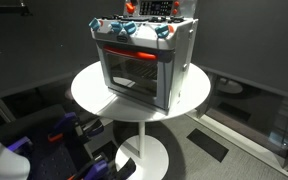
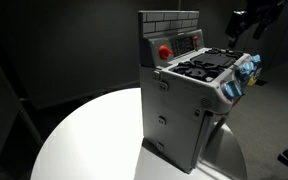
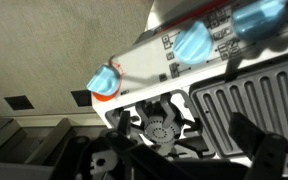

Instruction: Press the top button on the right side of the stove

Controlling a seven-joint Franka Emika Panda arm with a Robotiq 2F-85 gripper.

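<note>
The grey toy stove [image 1: 144,62] stands on a round white table [image 1: 89,95], with a glass door and a red strip above it. In an exterior view it shows from the side [image 2: 184,110], with a round red button [image 2: 165,52] on its brick-patterned back panel. Blue-white knobs [image 3: 196,42] line its front edge, and a burner [image 3: 159,128] and a ribbed grill [image 3: 249,95] lie on top. My gripper [image 2: 252,20] hangs in the air above and beyond the stove, touching nothing. In the wrist view its fingers [image 3: 179,155] stand apart, open and empty.
The table stands on a white pedestal foot [image 1: 144,155]. Purple and black gear [image 1: 64,135] lies on the floor beside it. Dark walls surround the scene. The white table top [image 2: 84,140] stretches out beside the stove.
</note>
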